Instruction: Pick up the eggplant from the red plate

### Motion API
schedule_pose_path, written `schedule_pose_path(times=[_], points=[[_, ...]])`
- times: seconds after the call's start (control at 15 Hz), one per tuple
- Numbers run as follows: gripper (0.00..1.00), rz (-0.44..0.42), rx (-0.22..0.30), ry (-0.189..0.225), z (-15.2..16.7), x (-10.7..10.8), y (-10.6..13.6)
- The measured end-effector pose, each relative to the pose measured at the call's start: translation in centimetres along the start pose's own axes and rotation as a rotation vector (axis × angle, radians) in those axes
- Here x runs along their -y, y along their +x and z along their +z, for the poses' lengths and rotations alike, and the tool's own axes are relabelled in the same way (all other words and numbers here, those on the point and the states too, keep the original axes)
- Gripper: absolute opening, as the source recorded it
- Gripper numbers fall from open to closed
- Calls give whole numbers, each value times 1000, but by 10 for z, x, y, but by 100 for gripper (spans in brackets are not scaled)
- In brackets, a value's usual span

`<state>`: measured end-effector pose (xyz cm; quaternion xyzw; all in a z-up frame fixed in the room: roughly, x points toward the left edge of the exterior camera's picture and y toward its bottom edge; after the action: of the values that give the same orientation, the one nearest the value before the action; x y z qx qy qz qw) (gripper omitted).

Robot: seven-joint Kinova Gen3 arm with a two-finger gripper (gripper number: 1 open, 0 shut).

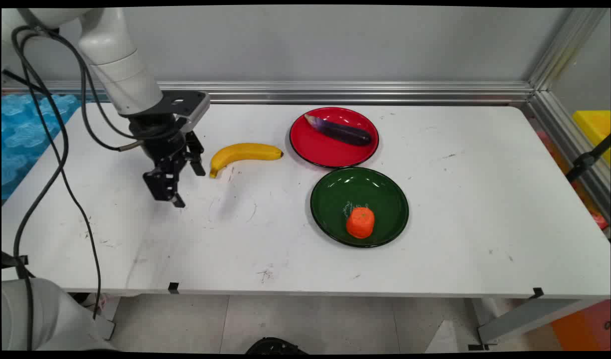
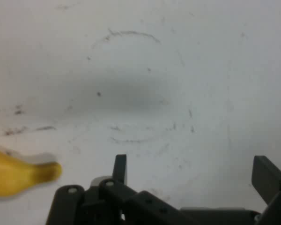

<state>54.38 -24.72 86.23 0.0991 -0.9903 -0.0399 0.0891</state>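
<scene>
Beside banana: black two-finger gripper point(image 1: 188, 185) hovers just left of the curved yellow banana point(image 1: 243, 153), over the white table point(image 1: 460, 199).
Fingers: spread wide, empty.

table point(image 1: 435, 249) | banana point(image 1: 244, 152) | red plate point(image 1: 325, 149) | green plate point(image 1: 335, 199)
</scene>
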Motion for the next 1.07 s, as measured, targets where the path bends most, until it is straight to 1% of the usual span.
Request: schedule_pose_path(times=[0.2,0.47,0.73,0.87,1.07], points=[[100,-11,-31,28,1,14,13],[100,-20,-106,83,-1,45,45],[100,-23,-201,158,-1,88,86],[100,-23,-234,187,1,105,100],[100,-21,-292,238,9,139,122]])
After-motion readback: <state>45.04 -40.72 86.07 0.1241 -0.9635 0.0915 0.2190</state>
